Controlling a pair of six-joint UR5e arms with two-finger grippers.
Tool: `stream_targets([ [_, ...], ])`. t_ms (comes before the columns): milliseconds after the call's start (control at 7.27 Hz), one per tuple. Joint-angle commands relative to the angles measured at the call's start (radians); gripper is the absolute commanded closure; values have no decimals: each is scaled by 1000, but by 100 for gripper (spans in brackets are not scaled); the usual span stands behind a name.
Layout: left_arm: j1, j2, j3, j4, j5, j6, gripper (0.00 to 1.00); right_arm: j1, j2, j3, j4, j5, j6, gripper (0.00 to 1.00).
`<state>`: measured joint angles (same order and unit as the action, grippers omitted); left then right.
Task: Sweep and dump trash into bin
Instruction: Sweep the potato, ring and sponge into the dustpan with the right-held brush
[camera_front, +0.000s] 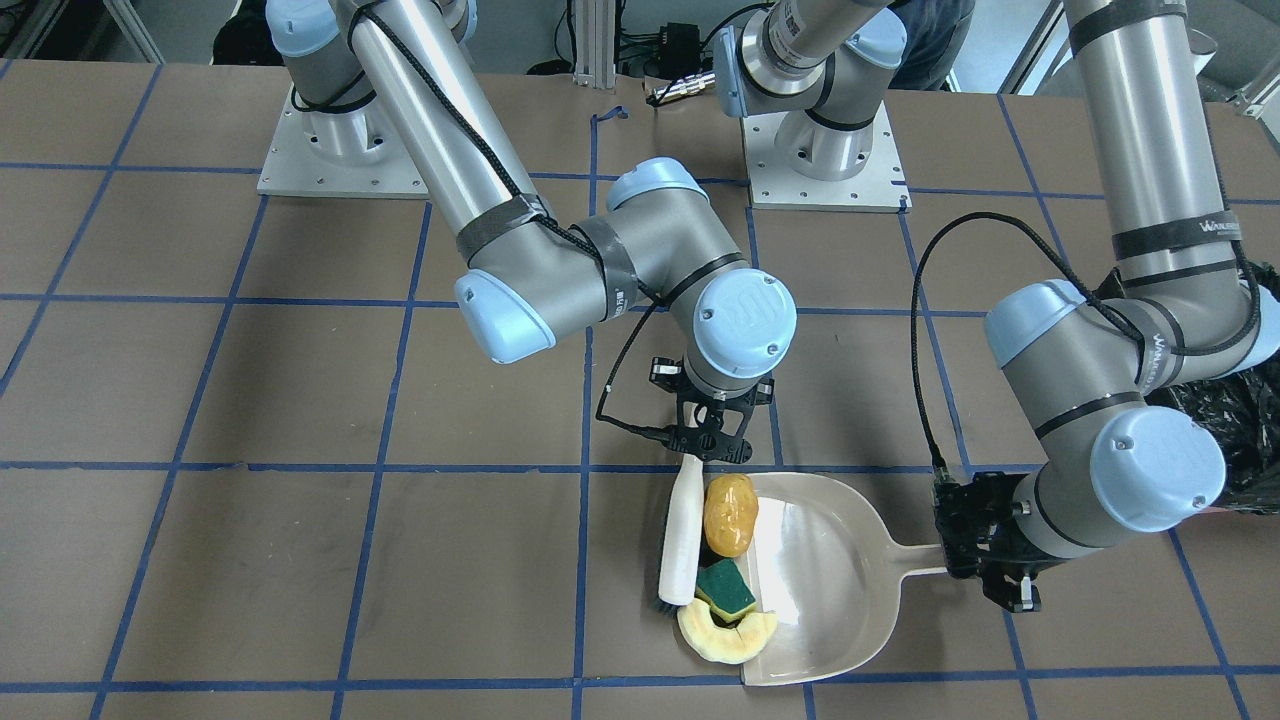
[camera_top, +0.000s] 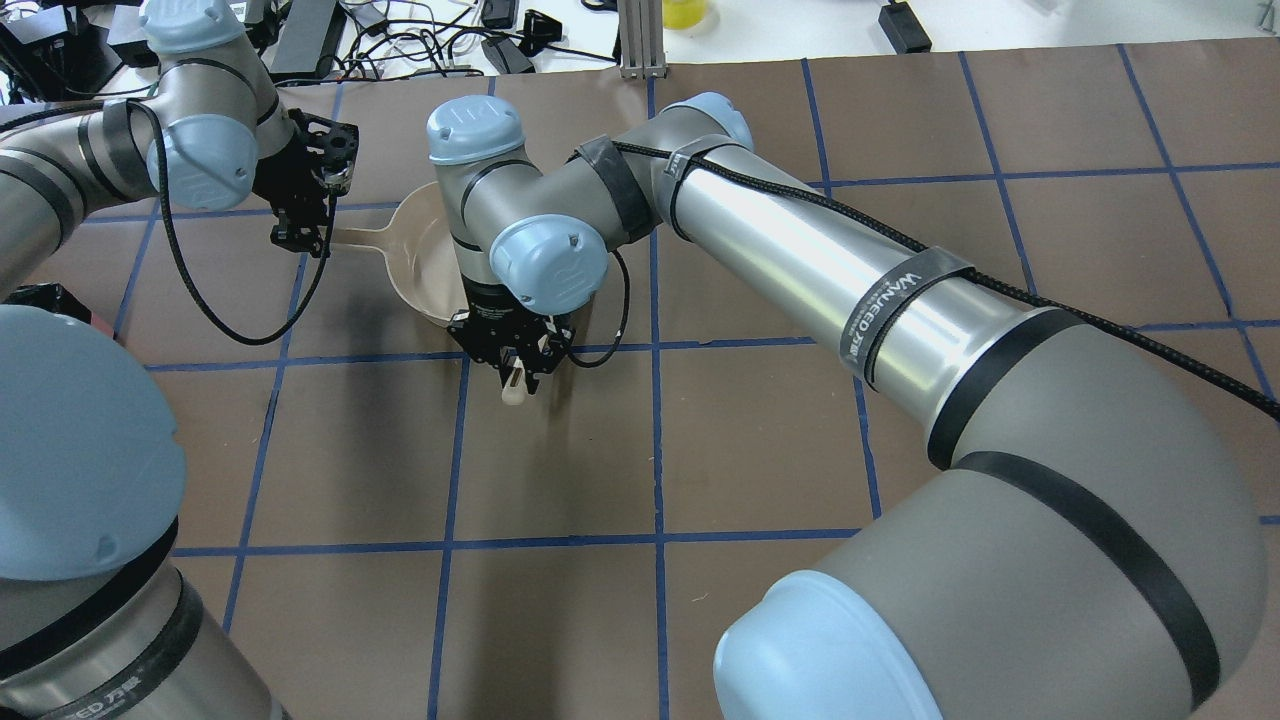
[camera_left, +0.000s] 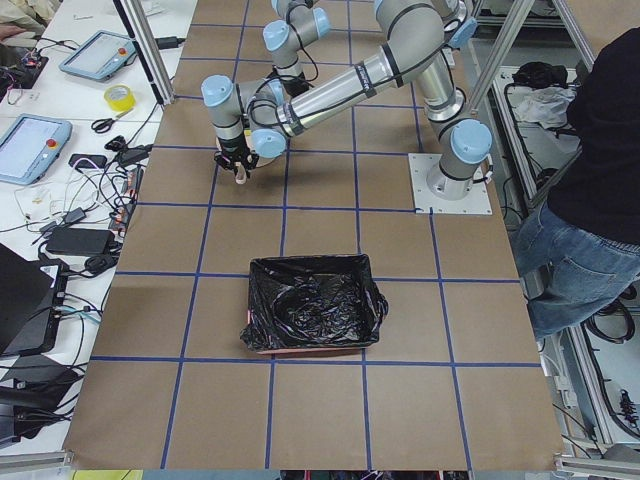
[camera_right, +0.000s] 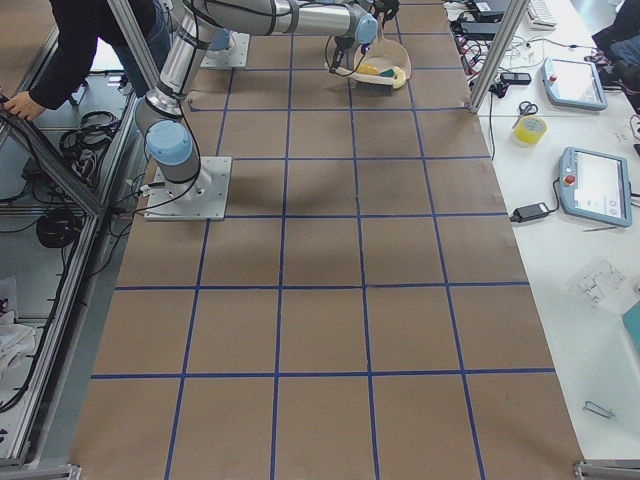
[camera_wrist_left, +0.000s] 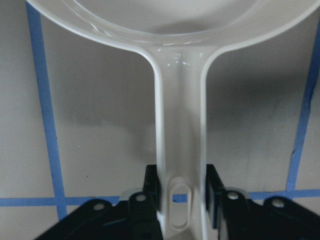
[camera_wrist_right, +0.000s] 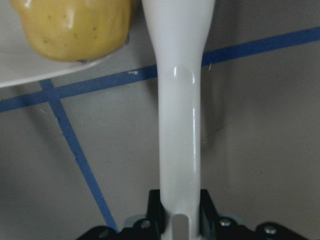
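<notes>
Three trash pieces (camera_front: 725, 588) lie at the dustpan (camera_front: 830, 590) mouth (brush (camera_front: 680, 545) just beside).

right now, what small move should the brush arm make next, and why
Probably nudge the brush a little toward the dustpan. The orange lump, sponge piece and crescent slice sit right at the pan's open edge beside the brush, not yet well inside, while the left gripper holds the pan's handle.
</notes>
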<state>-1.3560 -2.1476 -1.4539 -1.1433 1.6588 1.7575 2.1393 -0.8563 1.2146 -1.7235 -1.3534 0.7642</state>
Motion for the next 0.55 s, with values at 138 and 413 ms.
stream_targets([
  [138, -2, 0, 0, 0, -1, 0, 100, 33, 39, -56, -39, 55, 70, 100],
  [413, -2, 0, 0, 0, -2, 0, 100, 42, 52, -90, -54, 92, 92, 100],
])
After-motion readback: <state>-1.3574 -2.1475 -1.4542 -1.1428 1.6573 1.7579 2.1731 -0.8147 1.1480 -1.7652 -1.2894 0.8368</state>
